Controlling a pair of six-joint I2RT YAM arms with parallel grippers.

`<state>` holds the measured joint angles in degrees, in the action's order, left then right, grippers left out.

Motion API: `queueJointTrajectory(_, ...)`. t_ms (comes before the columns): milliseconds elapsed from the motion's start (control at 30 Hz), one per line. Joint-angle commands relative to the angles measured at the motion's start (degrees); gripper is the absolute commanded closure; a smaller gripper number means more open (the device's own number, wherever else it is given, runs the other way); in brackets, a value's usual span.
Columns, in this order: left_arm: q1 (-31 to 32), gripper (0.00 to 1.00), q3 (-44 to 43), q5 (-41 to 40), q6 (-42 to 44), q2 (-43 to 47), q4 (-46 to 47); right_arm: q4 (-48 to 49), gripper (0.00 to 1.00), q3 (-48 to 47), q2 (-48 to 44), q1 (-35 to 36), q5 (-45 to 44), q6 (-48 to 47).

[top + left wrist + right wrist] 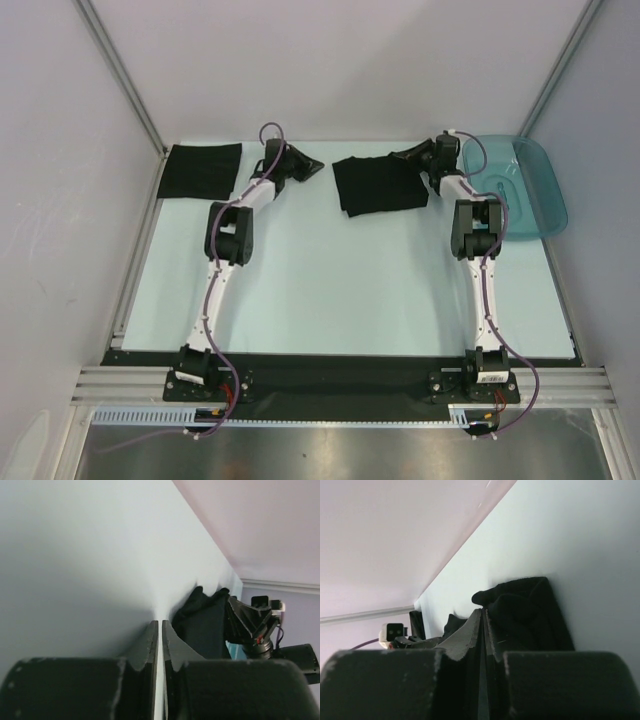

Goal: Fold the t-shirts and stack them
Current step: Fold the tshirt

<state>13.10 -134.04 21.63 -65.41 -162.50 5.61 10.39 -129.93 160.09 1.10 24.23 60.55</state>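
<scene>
Left arm [228, 245] and right arm [480, 228] reach to the desk's [340, 290] far side, flanking a black t-shirt [378, 185].
Wrist views alone reveal the left fingers [151, 642] and right fingers [470, 632] a sliver apart, gripping nothing visible; only the overhead view shows a second t-shirt [203, 170] folded flat far left and a teal tray [530, 195] far right.

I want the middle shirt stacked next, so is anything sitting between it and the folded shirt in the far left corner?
Yes. The left gripper and its wrist sit between the middle t-shirt and the folded t-shirt, right across the straight path. Nothing else visible lies between them.
</scene>
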Motion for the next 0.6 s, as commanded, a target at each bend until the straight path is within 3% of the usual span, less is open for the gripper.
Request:
queueJointTrajectory(0, -0.10, 0.89, 0.79, 0.34, 9.13, 8.50, -7.78, -5.63, 0.90, -2.09, -2.05, -0.66, 2.57, -5.26)
queueJointTrajectory(267, 4.12, 0.90, 7.65, 6.75, 13.20, 18.08, -9.03, -15.22, 0.85, 3.09, -15.41, 0.31, 4.07, -13.36)
queueJointTrajectory(367, 6.75, 0.90, 9.58, 8.95, 11.02, 18.70, -6.50, -14.26, 0.86, 9.42, -20.51, 0.13, 5.30, -13.09)
queueJointTrajectory(433, 8.34, 0.90, 13.00, 11.05, 7.77, 18.53, 0.00, -15.05, 0.86, 12.05, -23.68, 0.39, 6.71, -14.06)
queueJointTrajectory(567, 10.62, 0.91, 14.68, 12.56, 2.75, 15.20, 4.93, -8.50, 0.92, 27.74, -28.60, 0.57, 8.73, -14.85)
